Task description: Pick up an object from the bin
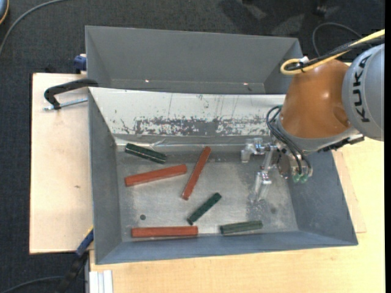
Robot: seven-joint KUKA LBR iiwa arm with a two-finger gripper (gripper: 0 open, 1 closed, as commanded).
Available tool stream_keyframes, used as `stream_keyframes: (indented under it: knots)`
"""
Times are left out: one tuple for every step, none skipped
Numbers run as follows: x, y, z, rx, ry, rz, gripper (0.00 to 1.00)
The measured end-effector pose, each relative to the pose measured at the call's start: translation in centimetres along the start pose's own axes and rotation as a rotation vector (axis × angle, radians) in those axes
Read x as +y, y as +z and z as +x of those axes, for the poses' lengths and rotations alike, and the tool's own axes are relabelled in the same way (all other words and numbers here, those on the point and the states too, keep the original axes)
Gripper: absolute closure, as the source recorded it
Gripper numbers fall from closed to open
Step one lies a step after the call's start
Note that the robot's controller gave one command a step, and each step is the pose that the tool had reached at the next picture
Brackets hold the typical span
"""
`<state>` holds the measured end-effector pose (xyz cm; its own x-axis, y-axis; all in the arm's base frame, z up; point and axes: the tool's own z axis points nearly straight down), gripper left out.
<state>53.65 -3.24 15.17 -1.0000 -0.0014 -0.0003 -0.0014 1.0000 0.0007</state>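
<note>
**Gripper (pixel 261 188) over the right side of the bin (pixel 104 182)**

In the camera view the gripper hangs above bare floor in the right part of the grey metal bin; whether it is open or closed I cannot tell. Nearest to it, toward the lower edge of the frame, lies a dark green bar (pixel 241 227). A second green bar (pixel 204 207) lies further left. The red bars (pixel 196 173) are scattered across the middle and left, well apart from the gripper.

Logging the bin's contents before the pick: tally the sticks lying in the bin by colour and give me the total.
Red sticks: 3
Dark green sticks: 3
Total: 6
</note>
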Motion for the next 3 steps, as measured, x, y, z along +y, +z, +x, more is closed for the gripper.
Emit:
stream_keyframes:
  knots:
    - [5.1, 8.1, 3.4, 0.004, -0.155, -0.002, 0.0]
    - [4.9, 7.9, 3.2, -0.001, -0.153, 0.0, 1.0]
    - [7.5, -5.2, -0.2, -0.015, -0.139, -0.001, 1.0]
